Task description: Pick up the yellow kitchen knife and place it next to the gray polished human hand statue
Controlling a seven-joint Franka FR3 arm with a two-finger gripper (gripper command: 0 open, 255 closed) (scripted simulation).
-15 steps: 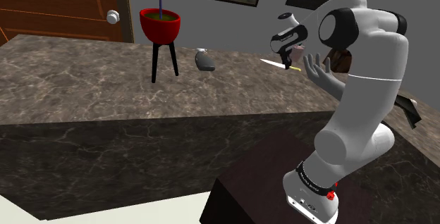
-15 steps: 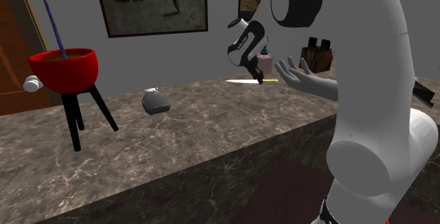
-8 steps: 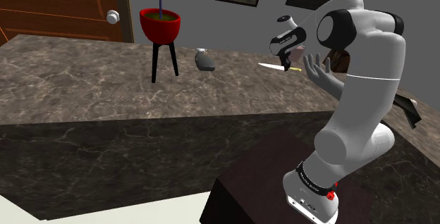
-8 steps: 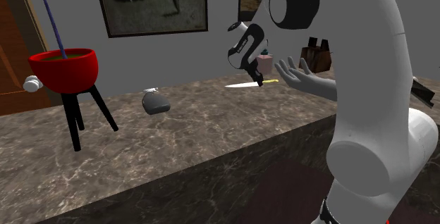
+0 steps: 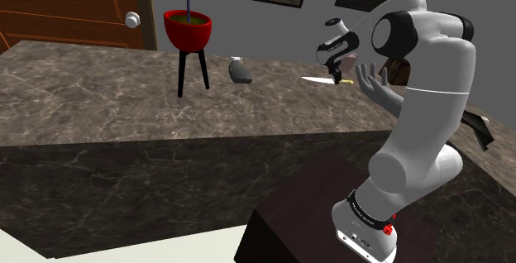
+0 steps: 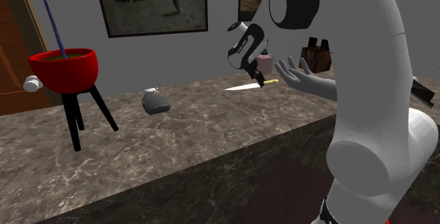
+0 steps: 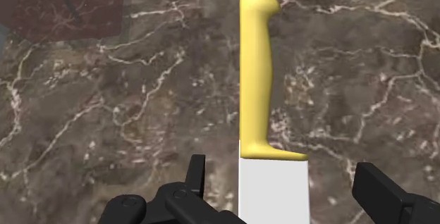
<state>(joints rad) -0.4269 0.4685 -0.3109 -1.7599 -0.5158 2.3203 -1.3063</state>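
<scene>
I see the robot's black hand [image 5: 336, 73] low over a dark marbled surface [image 5: 124, 96], close to a grey statue [image 5: 376, 86] of an open human hand. In the wrist view, the two fingers [image 7: 195, 177] stand spread, with a gap on each side of the knife [image 7: 271, 117] between them, so they grip nothing. The knife has a yellow handle and a pale blade. In the shoulder view it sits at the statue's 9 o'clock, just beside it, with the handle toward the statue and the blade pointing to 9 o'clock. I cannot tell if it rests fully on the surface. I judge this step to be the release. To finish well, I would keep the fingers wide, raise the hand straight up off the blade, and avoid swinging toward 3 o'clock, where the statue is near.
</scene>
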